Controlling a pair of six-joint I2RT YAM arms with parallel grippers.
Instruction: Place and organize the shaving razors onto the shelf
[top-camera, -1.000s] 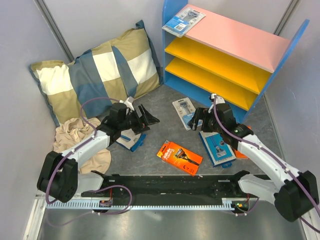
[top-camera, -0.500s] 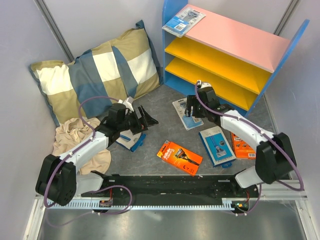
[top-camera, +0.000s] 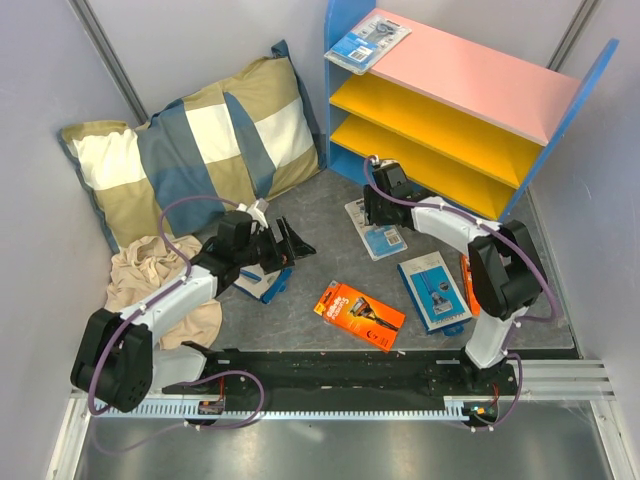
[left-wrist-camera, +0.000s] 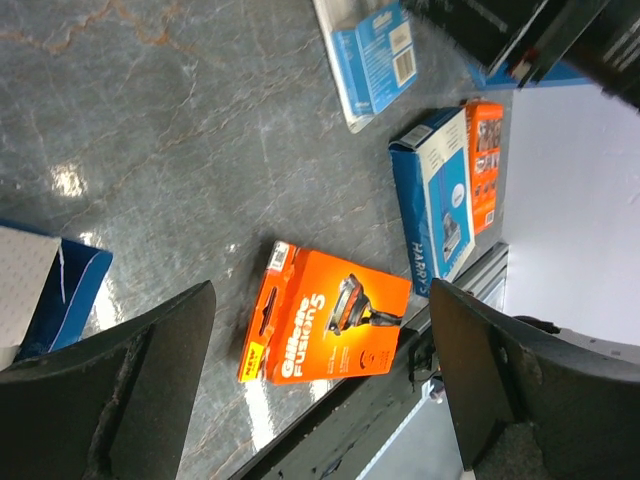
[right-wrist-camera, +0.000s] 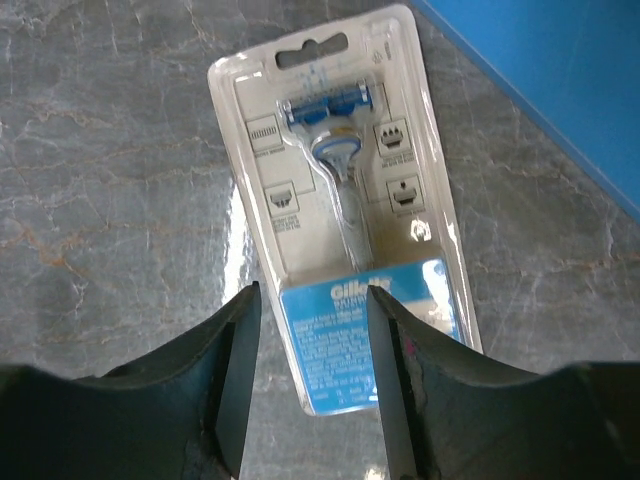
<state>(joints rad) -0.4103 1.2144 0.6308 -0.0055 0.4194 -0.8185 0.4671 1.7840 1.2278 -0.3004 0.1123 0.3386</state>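
Observation:
The shelf (top-camera: 470, 75) stands at the back right, with one light-blue razor pack (top-camera: 368, 42) lying on its pink top board. My right gripper (top-camera: 372, 207) is half open and closing, just above a clear blister razor pack (top-camera: 378, 232) lying flat on the floor; in the right wrist view the gripper (right-wrist-camera: 312, 300) hangs over the blue lower end of the pack (right-wrist-camera: 345, 230). My left gripper (top-camera: 290, 240) is open and empty above a blue box (top-camera: 262, 281). An orange box (top-camera: 358, 314) and a blue/white box (top-camera: 434, 290) lie on the floor, and both show in the left wrist view: orange (left-wrist-camera: 325, 327), blue/white (left-wrist-camera: 435, 195).
A striped pillow (top-camera: 200, 150) and a beige cloth (top-camera: 150, 275) fill the left side. A second orange pack (left-wrist-camera: 485, 150) lies beside the blue/white box, partly hidden by my right arm in the top view. The shelf's blue base (right-wrist-camera: 560, 100) is close to the blister pack.
My right arm swung from over the blue/white box away and left to the clear blister pack by the shelf. The left arm has barely moved.

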